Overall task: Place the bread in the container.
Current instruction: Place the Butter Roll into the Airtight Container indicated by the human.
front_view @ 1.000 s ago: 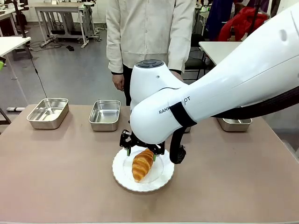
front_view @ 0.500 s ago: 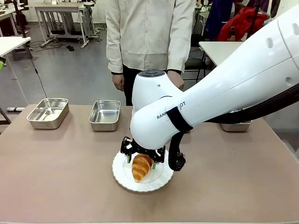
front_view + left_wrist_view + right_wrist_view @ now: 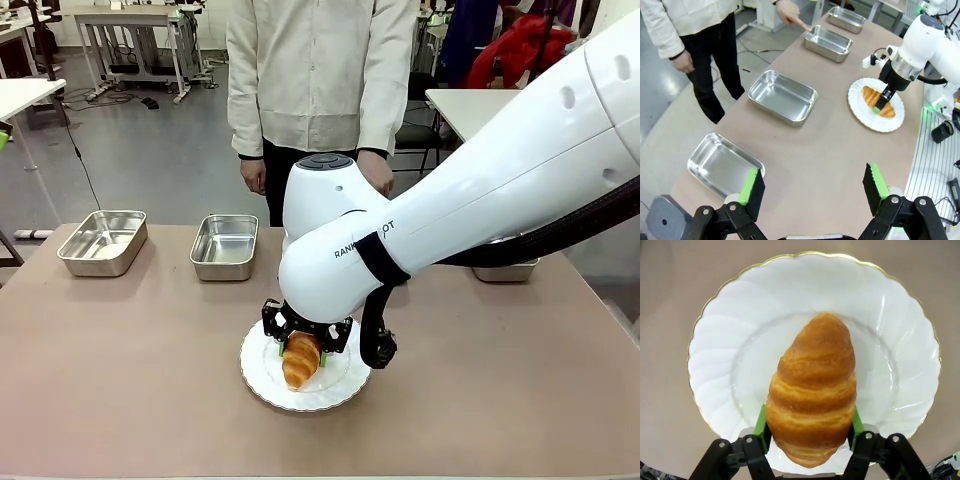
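Grasp step in hand. Right gripper (image 3: 809, 432) is lowered over the bread (image 3: 812, 385), green pads set at 3 and 9 o'clock of its near end, touching or almost; full clamp cannot be told. Bread lies mid-plate (image 3: 890, 340). Left gripper (image 3: 812, 187) is held high, jaws apart, empty. Next: squeeze, lift, carry toward 1 o'clock to a container (image 3: 224, 246) beyond.

A round white scalloped plate with a thin gold rim (image 3: 262, 375) sits near the brown table's (image 3: 120, 390) near edge. Beyond the table stands a person in a cream jacket (image 3: 318, 70).
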